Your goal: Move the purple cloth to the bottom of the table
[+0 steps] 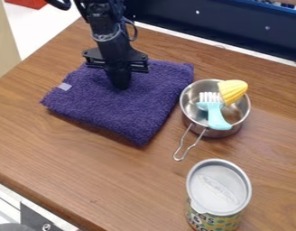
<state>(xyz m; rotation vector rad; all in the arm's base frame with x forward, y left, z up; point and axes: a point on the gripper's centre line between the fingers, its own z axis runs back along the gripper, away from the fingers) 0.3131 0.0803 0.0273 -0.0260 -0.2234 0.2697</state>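
The purple cloth lies folded in a thick, roughly square pad on the upper left part of the wooden table, with a small pale tag at its left corner. Over the cloth's upper middle hangs the black gripper, pointing down, its lower end at or just above the fabric. Whether it grips any of the cloth cannot be told from this view. Part of the cloth's back edge is hidden behind the gripper and arm.
Right of the cloth stands a metal pan holding a yellow corn toy and a light blue fork or brush; its wire handle points down-left. A lidded can stands at the lower right. A dark wall runs along the back.
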